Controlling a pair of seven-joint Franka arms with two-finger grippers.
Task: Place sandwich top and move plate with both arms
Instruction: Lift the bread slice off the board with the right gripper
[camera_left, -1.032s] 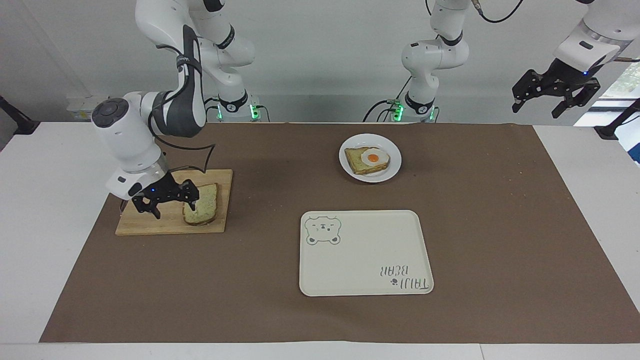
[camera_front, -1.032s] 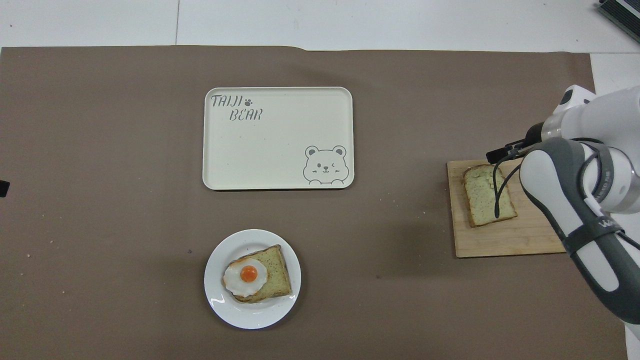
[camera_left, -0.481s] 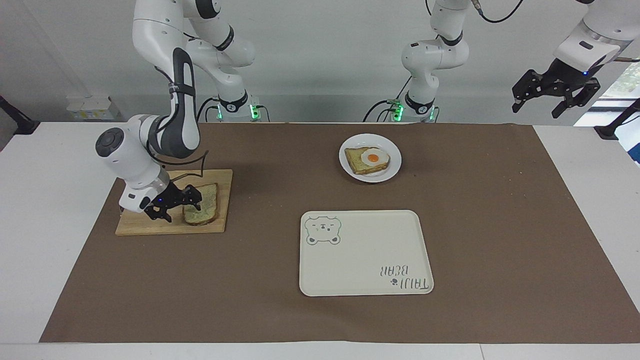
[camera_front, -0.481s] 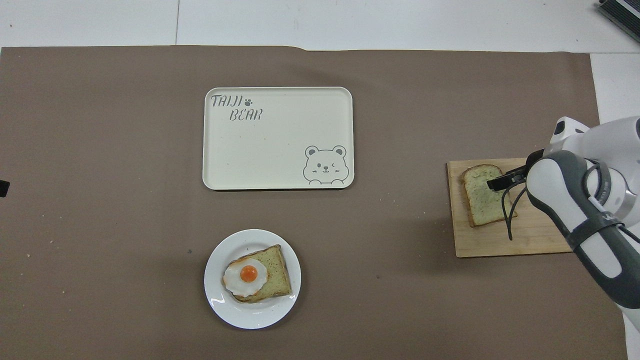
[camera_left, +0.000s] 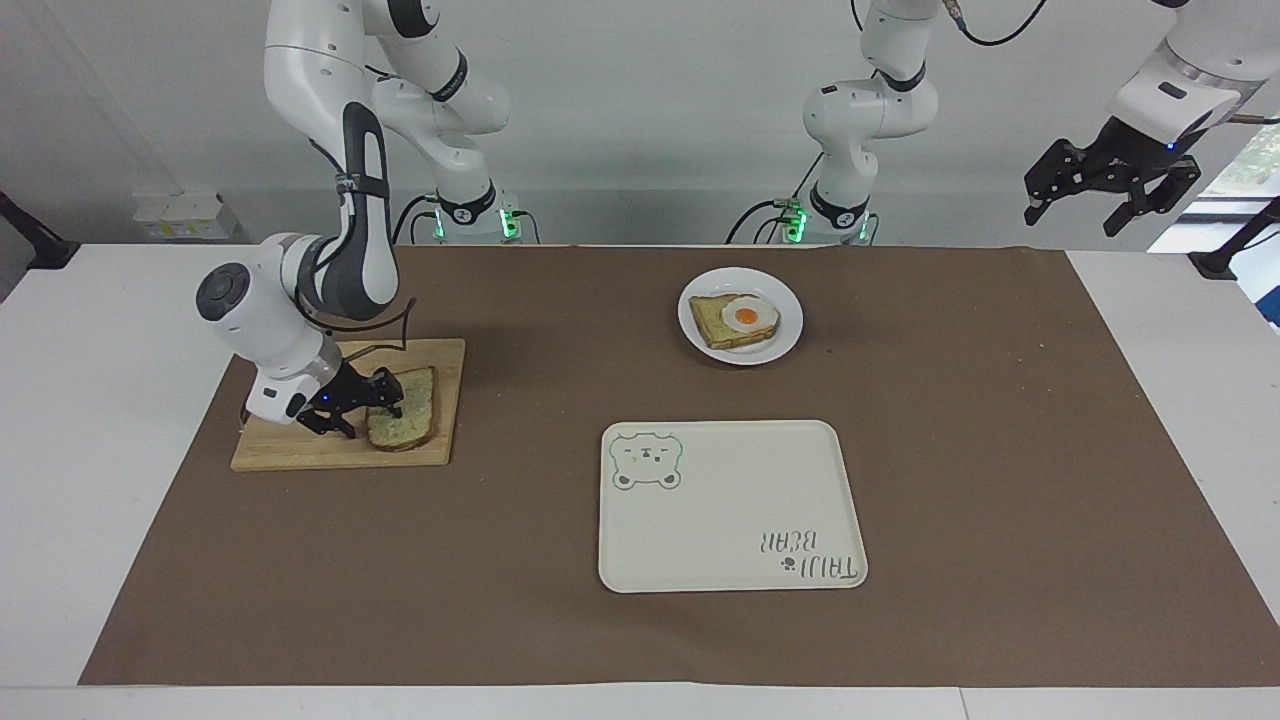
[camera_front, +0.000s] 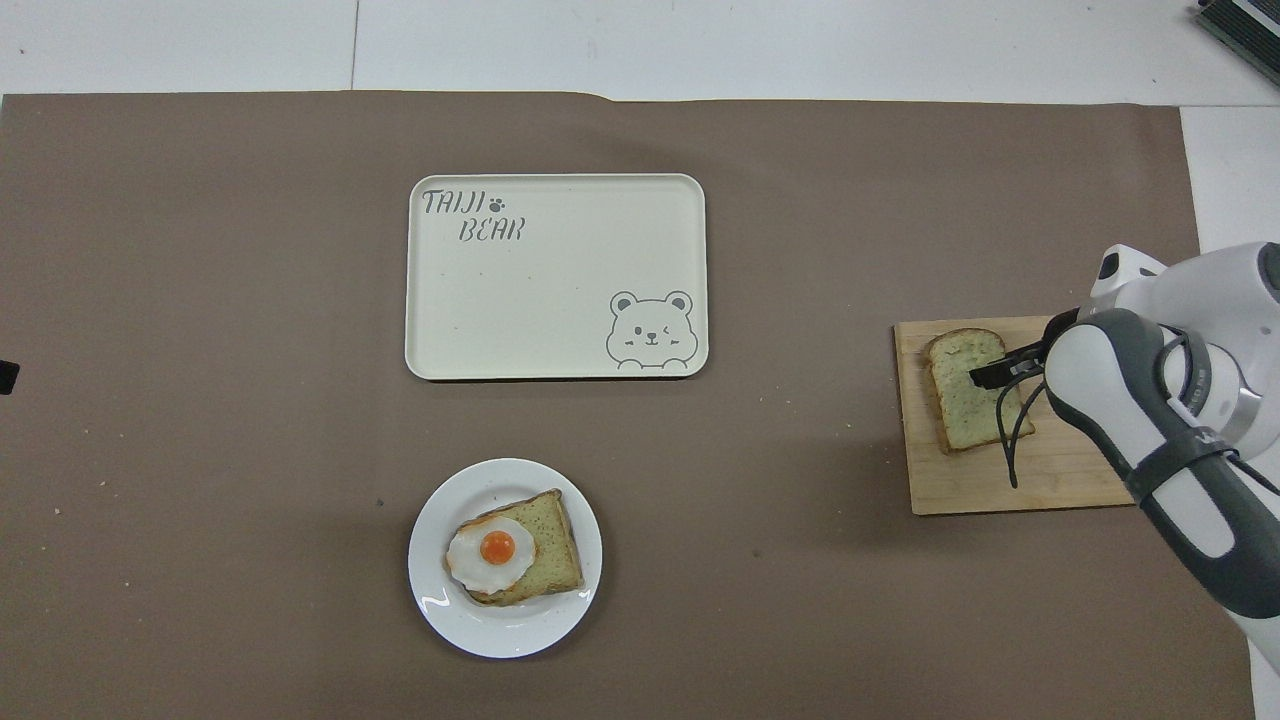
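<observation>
The sandwich top (camera_left: 408, 422) (camera_front: 958, 398), a pale speckled slice with a brown crust, lies flat on a wooden cutting board (camera_left: 290, 452) (camera_front: 1000, 485) at the right arm's end of the table. My right gripper (camera_left: 362, 412) (camera_front: 992, 376) is low over the board, at the slice's edge that faces the right arm's end. The white plate (camera_left: 786, 336) (camera_front: 520, 632) carries a bread slice with a fried egg (camera_left: 745, 318) (camera_front: 492, 550) and sits close to the robots. My left gripper (camera_left: 1110, 190) waits open, high in the air off the left arm's end.
A cream rectangular tray with a bear drawing (camera_left: 730, 510) (camera_front: 555, 290) lies mid-table, farther from the robots than the plate. A brown mat covers the table.
The right gripper has come down and drawn in to the slice's edge on the board. The left arm, plate and tray have not moved.
</observation>
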